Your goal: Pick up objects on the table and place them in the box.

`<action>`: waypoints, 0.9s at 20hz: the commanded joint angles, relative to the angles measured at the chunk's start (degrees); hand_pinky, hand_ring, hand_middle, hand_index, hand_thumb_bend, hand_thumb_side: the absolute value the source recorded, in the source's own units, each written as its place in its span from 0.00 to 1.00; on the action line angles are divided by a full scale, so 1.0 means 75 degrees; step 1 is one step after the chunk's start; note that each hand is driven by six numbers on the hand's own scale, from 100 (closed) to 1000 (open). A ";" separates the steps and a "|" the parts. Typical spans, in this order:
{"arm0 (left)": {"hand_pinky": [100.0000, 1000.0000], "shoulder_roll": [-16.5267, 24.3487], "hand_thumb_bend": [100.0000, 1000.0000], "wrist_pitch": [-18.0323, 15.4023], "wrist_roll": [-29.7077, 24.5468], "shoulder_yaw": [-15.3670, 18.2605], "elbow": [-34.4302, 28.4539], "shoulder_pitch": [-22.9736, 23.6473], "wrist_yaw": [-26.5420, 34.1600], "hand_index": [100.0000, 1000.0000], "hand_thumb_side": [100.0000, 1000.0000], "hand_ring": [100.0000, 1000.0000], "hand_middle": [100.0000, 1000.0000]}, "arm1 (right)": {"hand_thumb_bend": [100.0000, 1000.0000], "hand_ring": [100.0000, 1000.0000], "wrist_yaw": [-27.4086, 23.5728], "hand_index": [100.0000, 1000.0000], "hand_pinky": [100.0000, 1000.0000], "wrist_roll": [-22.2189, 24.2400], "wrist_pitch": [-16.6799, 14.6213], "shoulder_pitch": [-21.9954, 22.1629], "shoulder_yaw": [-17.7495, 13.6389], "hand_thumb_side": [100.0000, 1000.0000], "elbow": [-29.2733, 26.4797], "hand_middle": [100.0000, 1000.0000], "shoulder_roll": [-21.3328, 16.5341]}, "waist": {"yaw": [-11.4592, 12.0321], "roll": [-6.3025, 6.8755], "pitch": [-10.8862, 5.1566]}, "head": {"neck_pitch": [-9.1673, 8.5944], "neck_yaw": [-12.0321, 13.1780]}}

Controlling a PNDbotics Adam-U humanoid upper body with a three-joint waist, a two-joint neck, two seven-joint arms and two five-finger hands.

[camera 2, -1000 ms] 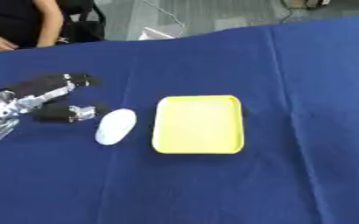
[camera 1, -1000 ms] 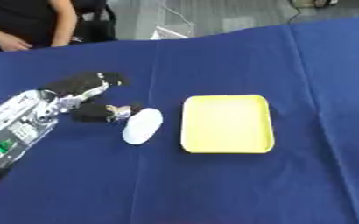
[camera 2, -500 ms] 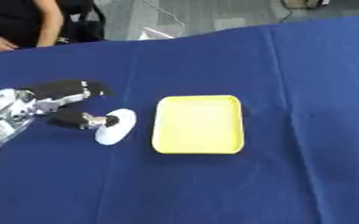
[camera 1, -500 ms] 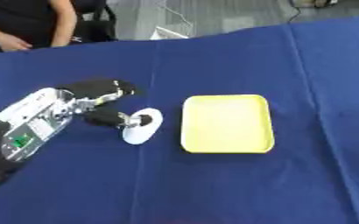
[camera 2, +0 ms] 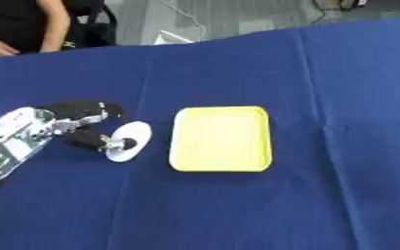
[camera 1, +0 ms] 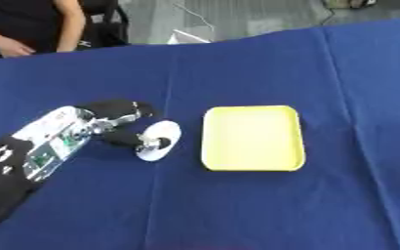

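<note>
Counter: covered with dark blue cloth, seams visible across it.
Yellow box: shallow tray with rounded corners, flat on the counter near the middle, nothing inside.
White object: oval, flat, on the cloth just left of the yellow box, not touching it.
Left robot hand: entering from the lower left, fingers curled above the white object, thumb tip on its left part; open, not gripping the white object.
Right robot hand: not visible in either view.
</note>
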 commanded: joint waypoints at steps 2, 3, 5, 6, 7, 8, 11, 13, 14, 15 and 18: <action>0.96 0.0082 0.39 -0.0005 0.0056 0.0083 0.0096 -0.0103 -0.0050 0.95 1.00 0.97 0.88 | 0.33 0.68 -0.0016 0.95 0.64 -0.0005 -0.0010 -0.0033 -0.0026 0.74 -0.0106 0.84 -0.0152 | 0.0014 -0.0057 -0.0088 | -0.0109 0.0054; 0.96 0.0075 0.39 0.0002 0.0065 0.0085 0.0122 -0.0102 -0.0049 0.95 1.00 0.97 0.88 | 0.33 0.68 -0.0016 0.95 0.64 -0.0007 -0.0010 -0.0033 -0.0027 0.74 -0.0107 0.84 -0.0151 | 0.0014 -0.0058 -0.0089 | -0.0110 0.0054; 0.96 0.0063 0.38 0.0013 0.0081 0.0091 0.0171 -0.0102 -0.0049 0.94 1.00 0.97 0.88 | 0.33 0.68 -0.0016 0.95 0.64 -0.0008 -0.0010 -0.0032 -0.0026 0.74 -0.0108 0.84 -0.0152 | 0.0015 -0.0058 -0.0089 | -0.0110 0.0056; 0.96 0.0059 0.38 0.0012 0.0088 0.0092 0.0190 -0.0103 -0.0052 0.94 1.00 0.97 0.88 | 0.33 0.68 -0.0016 0.95 0.64 -0.0008 -0.0010 -0.0031 -0.0027 0.74 -0.0108 0.84 -0.0152 | 0.0016 -0.0058 -0.0089 | -0.0110 0.0056; 0.96 0.0056 0.38 0.0009 0.0094 0.0094 0.0207 -0.0105 -0.0057 0.94 1.00 0.97 0.88 | 0.33 0.68 -0.0016 0.95 0.64 -0.0009 -0.0010 -0.0031 -0.0027 0.74 -0.0108 0.84 -0.0152 | 0.0017 -0.0058 -0.0089 | -0.0109 0.0055; 0.96 0.0051 0.38 0.0005 0.0097 0.0094 0.0224 -0.0109 -0.0065 0.94 1.00 0.97 0.88 | 0.33 0.68 -0.0017 0.95 0.64 -0.0010 -0.0009 -0.0030 -0.0027 0.74 -0.0108 0.84 -0.0153 | 0.0018 -0.0058 -0.0089 | -0.0107 0.0056; 0.96 0.0023 0.38 -0.0021 0.0082 0.0086 0.0292 -0.0126 -0.0124 0.94 1.00 0.97 0.87 | 0.33 0.68 -0.0018 0.95 0.64 -0.0010 -0.0009 -0.0026 -0.0026 0.74 -0.0107 0.84 -0.0153 | 0.0019 -0.0058 -0.0089 | -0.0101 0.0063; 0.96 -0.0016 0.55 -0.0097 0.0034 0.0051 0.0356 -0.0154 -0.0247 0.93 1.00 0.96 0.86 | 0.32 0.68 -0.0020 0.95 0.64 -0.0009 -0.0010 -0.0027 -0.0024 0.74 -0.0109 0.84 -0.0151 | 0.0016 -0.0059 -0.0090 | -0.0096 0.0065; 0.95 -0.0039 0.67 -0.0156 -0.0001 0.0035 0.0399 -0.0163 -0.0320 0.93 1.00 0.96 0.86 | 0.32 0.68 -0.0021 0.95 0.64 -0.0008 -0.0011 -0.0027 -0.0023 0.74 -0.0110 0.84 -0.0150 | 0.0014 -0.0060 -0.0089 | -0.0096 0.0068; 0.95 -0.0066 0.67 -0.0218 -0.0038 0.0026 0.0459 -0.0173 -0.0399 0.93 1.00 0.96 0.86 | 0.32 0.68 -0.0023 0.95 0.64 -0.0007 -0.0011 -0.0028 -0.0022 0.74 -0.0111 0.84 -0.0147 | 0.0014 -0.0062 -0.0090 | -0.0096 0.0068; 0.95 -0.0151 0.70 -0.0372 -0.0081 0.0038 0.0668 -0.0192 -0.0612 0.93 1.00 0.96 0.85 | 0.32 0.68 -0.0026 0.95 0.64 -0.0004 -0.0010 -0.0026 -0.0021 0.74 -0.0112 0.84 -0.0143 | 0.0015 -0.0066 -0.0086 | -0.0102 0.0065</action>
